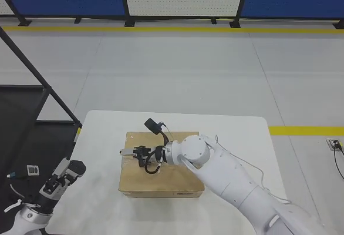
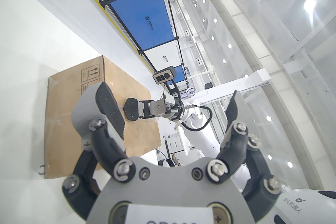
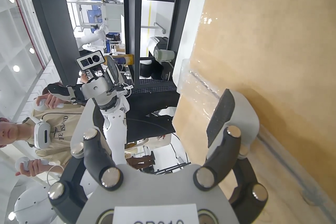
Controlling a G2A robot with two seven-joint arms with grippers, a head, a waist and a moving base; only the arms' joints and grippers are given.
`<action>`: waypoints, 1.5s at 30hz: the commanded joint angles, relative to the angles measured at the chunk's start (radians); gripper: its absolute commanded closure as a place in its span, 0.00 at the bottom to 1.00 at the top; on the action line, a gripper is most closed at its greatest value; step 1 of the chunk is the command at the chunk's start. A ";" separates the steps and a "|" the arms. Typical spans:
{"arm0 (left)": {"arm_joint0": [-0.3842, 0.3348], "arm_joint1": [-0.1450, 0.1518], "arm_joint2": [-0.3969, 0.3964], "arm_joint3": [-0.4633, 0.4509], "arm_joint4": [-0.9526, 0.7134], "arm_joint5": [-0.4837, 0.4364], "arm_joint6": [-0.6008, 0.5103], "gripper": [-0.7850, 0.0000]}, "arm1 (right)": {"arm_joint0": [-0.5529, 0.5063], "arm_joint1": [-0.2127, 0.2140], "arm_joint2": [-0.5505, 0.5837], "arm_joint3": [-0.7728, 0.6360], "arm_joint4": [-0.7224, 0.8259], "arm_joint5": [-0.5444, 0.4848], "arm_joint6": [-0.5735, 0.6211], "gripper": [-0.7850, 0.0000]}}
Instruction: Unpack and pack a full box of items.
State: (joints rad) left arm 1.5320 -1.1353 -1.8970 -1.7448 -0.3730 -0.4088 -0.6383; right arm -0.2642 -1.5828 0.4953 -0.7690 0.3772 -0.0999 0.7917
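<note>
A closed brown cardboard box (image 1: 160, 170) stands in the middle of the white table (image 1: 230, 135). Clear tape (image 3: 195, 83) runs along its top seam and over the edge. My right gripper (image 1: 133, 153) hovers over the box top near its left edge, open. In the right wrist view one fingertip (image 3: 223, 114) lies close to the taped seam on the box (image 3: 262, 38), with nothing held. My left gripper (image 1: 73, 168) hangs off the table's left front corner, open and empty (image 2: 170, 114). It faces the box (image 2: 63, 109) and the right gripper (image 2: 131, 109) from the side.
A black metal frame (image 1: 25, 64) stands left of the table, over a dark floor mat (image 1: 13, 129). Bare table surface lies to the right of and behind the box. The table's left edge is near my left arm.
</note>
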 commanded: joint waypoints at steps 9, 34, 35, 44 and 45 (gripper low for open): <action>0.001 0.004 -0.007 0.006 -0.020 -0.004 -0.020 0.00 | 0.027 -0.044 -0.006 0.047 -0.030 0.021 0.045 0.00; -0.070 0.012 0.062 -0.003 0.029 0.044 -0.015 0.00 | -0.019 0.060 0.160 -0.074 -0.256 0.130 0.180 0.00; -0.073 0.012 0.065 -0.003 0.033 0.047 -0.015 0.00 | -0.028 0.070 0.174 -0.086 -0.268 0.141 0.183 0.00; -0.114 0.016 0.099 -0.009 0.062 0.077 -0.014 0.00 | -0.163 0.182 0.365 -0.283 -0.387 0.224 0.217 0.00; -0.119 0.016 0.104 -0.010 0.067 0.081 -0.015 0.00 | -0.184 0.194 0.387 -0.315 -0.403 0.239 0.221 0.00</action>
State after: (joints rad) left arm 1.4187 -1.1195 -1.7987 -1.7540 -0.3112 -0.3324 -0.6525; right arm -0.4241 -1.4024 0.8555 -1.0456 -0.0084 0.1221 1.0083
